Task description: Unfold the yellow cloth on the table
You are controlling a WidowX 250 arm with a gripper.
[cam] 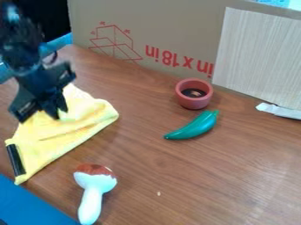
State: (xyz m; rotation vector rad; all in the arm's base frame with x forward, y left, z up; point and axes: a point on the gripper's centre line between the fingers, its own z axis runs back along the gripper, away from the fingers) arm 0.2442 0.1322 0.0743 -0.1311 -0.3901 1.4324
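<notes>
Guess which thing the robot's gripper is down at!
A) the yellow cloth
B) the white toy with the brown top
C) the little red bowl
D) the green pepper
A, because the gripper is right down at the yellow cloth, over on the left side of the picture, while the green pepper and the little red bowl lie well off to the right of it.

Black two-finger gripper (41, 116): plain black
Crumpled yellow fabric cloth (79, 127): yellow, paler in places
Short black bar (16, 159): black
Glossy curved green pepper (194, 127): green throughout
Small round reddish cup (192, 103): brick red, dark inside
White-stemmed toy mushroom (92, 200): reddish-brown patch on cap
Brown wooden table (217, 180): darker grain streaks
Tan cardboard sheet (170, 26): red lines, red print
</notes>
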